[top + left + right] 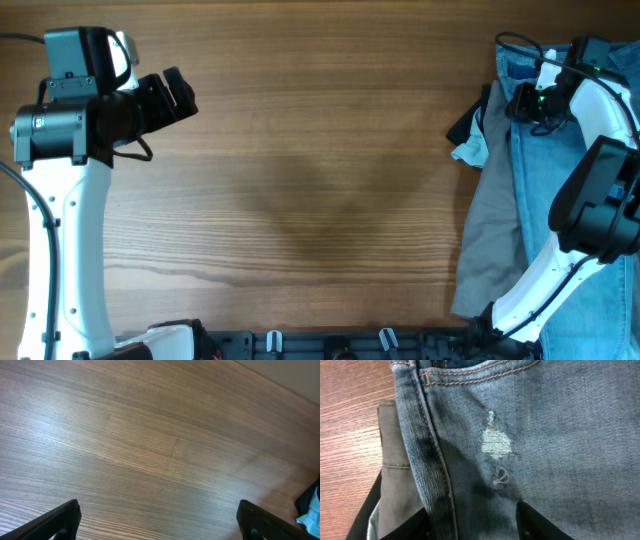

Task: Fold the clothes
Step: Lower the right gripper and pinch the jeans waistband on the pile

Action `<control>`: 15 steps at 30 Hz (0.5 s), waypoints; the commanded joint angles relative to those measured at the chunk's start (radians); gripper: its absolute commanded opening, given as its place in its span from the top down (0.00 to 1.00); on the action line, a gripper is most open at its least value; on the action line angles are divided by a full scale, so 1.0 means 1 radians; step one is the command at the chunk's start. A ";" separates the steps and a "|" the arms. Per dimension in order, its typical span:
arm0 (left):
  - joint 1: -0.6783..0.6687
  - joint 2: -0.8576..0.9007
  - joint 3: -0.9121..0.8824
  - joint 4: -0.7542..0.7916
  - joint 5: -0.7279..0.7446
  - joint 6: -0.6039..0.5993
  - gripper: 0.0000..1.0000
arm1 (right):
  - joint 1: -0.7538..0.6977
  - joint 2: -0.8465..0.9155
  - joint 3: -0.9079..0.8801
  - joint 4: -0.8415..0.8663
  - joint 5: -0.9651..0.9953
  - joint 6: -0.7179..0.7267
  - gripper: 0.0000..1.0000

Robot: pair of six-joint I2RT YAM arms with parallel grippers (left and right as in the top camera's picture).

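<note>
The light blue denim jeans (pixel 545 190) lie at the table's right edge, running from the far side to the near side. In the right wrist view the jeans (pixel 560 435) fill the frame, with a small white distress mark (pixel 496 442) and an orange-stitched pocket seam at the top. My right gripper (pixel 525 103) is low over the jeans' far end. Its fingers (pixel 475 525) are open, with the jeans' side seam between them. My left gripper (pixel 175 95) is at the far left, away from the jeans. It is open and empty (pixel 162 527) over bare wood.
Grey shorts (pixel 490 225) lie partly under the jeans' left edge and also show in the right wrist view (pixel 395 460). Small dark and light blue garments (pixel 468 135) lie at the shorts' far end and show in the left wrist view (pixel 311 507). The wooden table (pixel 300 180) spreads between the arms.
</note>
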 commanded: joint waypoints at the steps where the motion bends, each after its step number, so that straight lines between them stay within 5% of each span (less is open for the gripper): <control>1: -0.003 0.014 0.021 0.003 -0.010 0.005 0.00 | -0.010 -0.034 0.010 0.009 0.035 0.006 0.51; 15: -0.003 0.014 0.021 0.003 -0.010 0.006 0.00 | -0.089 -0.034 0.010 0.024 -0.218 -0.077 0.50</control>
